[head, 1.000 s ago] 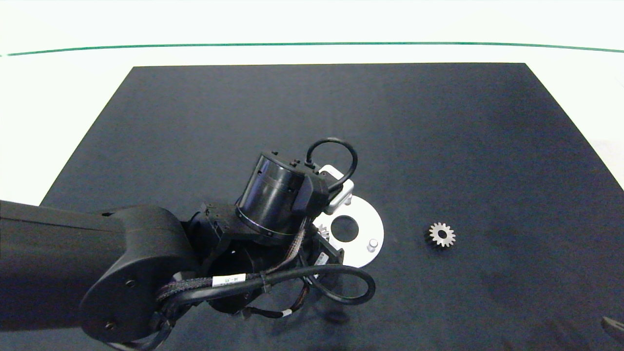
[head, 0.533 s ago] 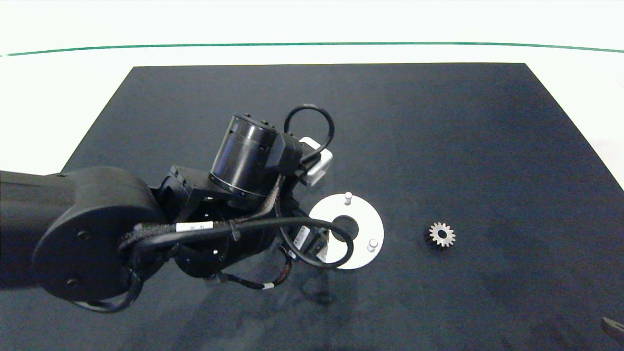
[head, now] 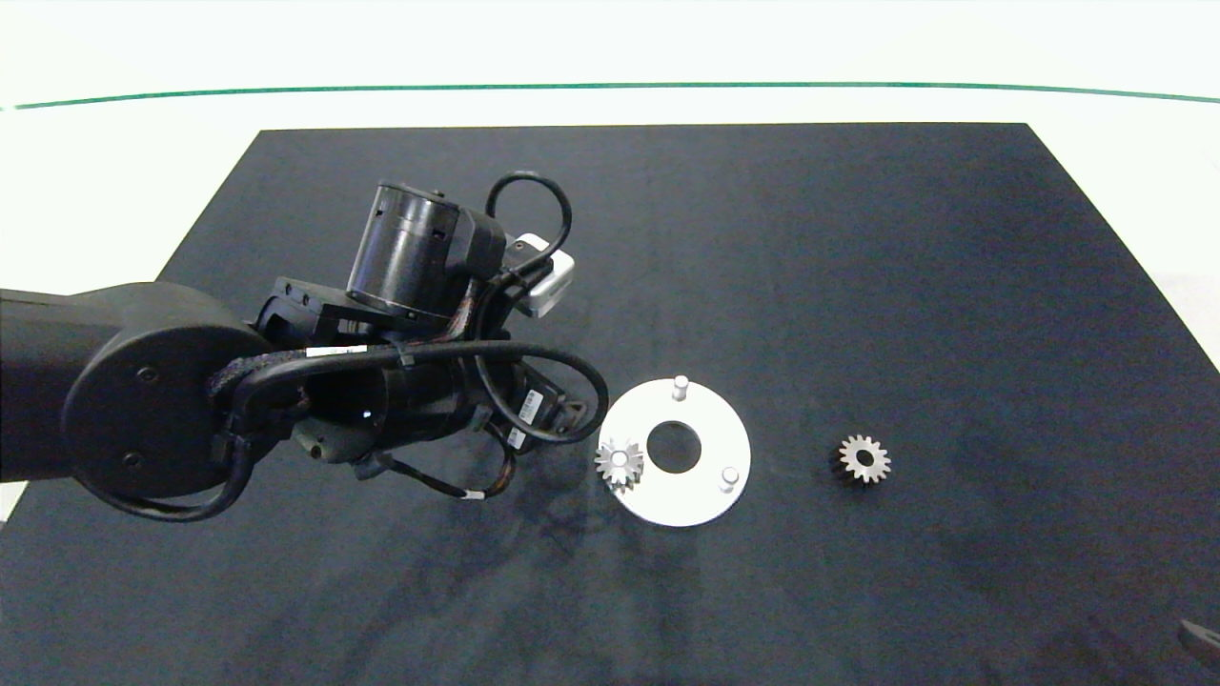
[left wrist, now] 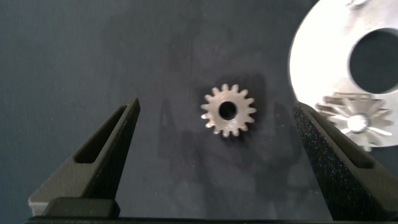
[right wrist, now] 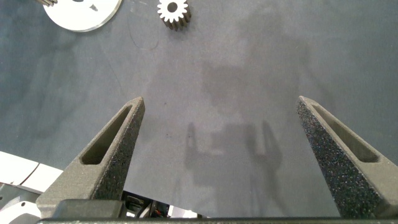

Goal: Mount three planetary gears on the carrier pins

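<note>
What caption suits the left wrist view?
Open left gripper above a small silver-grey metal gear, beside the white round disc.

Right claw [right wrist: 221, 155] hangs wide open above mat [right wrist: 249, 74]; gear [right wrist: 173, 10] beyond.

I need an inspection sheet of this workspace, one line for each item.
Surface: dark mat on a white table.
Job's things: white disc; one gear seated on a pin; two pins bare; one loose gear on the mat beside the disc; another loose gear under the left gripper.
Clutter: nothing seen.
Grippers: left gripper open above that gear; right gripper open over bare mat.
Cables: black loops on the left arm.
Surroundings: green line beyond the mat.
</note>
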Robot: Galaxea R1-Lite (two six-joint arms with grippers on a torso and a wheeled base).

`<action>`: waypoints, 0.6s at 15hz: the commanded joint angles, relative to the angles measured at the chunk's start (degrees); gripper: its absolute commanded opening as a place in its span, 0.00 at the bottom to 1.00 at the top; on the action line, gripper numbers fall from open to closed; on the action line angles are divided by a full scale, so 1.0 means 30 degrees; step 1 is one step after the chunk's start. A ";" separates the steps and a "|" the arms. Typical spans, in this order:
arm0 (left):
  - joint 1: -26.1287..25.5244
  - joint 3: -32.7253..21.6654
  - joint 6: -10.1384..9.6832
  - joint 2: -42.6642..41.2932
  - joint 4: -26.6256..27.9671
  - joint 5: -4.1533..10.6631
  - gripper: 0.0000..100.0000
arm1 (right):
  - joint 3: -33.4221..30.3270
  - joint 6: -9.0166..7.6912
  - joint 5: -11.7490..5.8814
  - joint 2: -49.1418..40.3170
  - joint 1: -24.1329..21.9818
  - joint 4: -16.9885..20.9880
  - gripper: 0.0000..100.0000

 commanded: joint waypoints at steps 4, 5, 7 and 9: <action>0.0300 0.0225 -0.0096 0.0449 -0.0070 -0.0141 1.00 | -0.0002 0.0008 -0.0009 -0.0127 0.0011 0.0032 1.00; 0.0300 0.0255 -0.0125 0.0596 -0.0099 -0.0141 1.00 | -0.0031 0.0008 -0.0009 -0.0127 0.0011 0.0032 1.00; 0.0300 0.0196 -0.0125 0.0801 -0.0157 -0.0141 1.00 | -0.0031 0.0008 -0.0009 -0.0127 0.0011 0.0032 1.00; 0.0300 0.0138 -0.0125 0.1006 -0.0157 -0.0141 1.00 | -0.0031 0.0008 -0.0009 -0.0127 0.0011 0.0032 1.00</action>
